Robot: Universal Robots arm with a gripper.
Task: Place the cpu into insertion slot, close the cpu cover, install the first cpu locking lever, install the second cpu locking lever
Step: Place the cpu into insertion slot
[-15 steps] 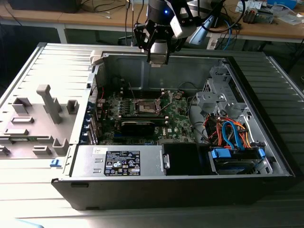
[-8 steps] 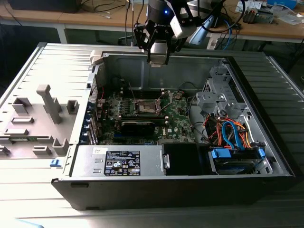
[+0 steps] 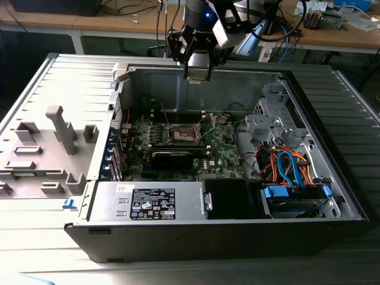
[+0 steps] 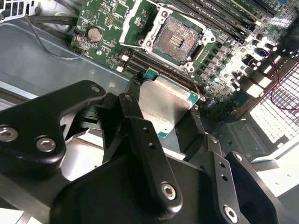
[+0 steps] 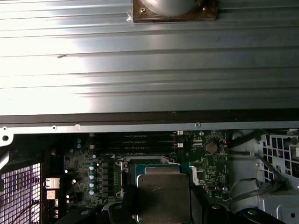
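A: How many grippers do you see?

B: One. The gripper [image 3: 198, 76] is black and hangs high above the slot [image 3: 181, 133], well apart from it.

A: Is it holding something?

B: Yes. In the second wrist view its two fingers [image 4: 130, 112] pinch one cpu [image 4: 166, 105], one finger on each side.

A: What does the cpu look like?

B: It is flat and square. The top is smooth grey metal and the edge is green. In the first wrist view the cpu [image 5: 163, 196] sits between the same two dark fingers.

A: Where is the cpu now?

B: Up in the air, away from the slot. It does not touch it.

A: How many slots are there?

B: One. In the second wrist view the slot [image 4: 176, 38] is square and dark in the middle, with tiny gold dots in rows. It has a shiny silver rim with round screws at the corners. Nothing lies in it.

A: What is around the slot?

B: One green board [image 4: 105, 18], bumpy with little parts. One round silver battery [image 4: 95, 33] sits on the board near the slot. Long black strips run close beside the slot.

A: And farther out?

B: One big metal case [image 3: 208, 240] goes all around the board. A bunch of blue and orange wires [image 3: 290, 165] lies in the case, well away from the slot.
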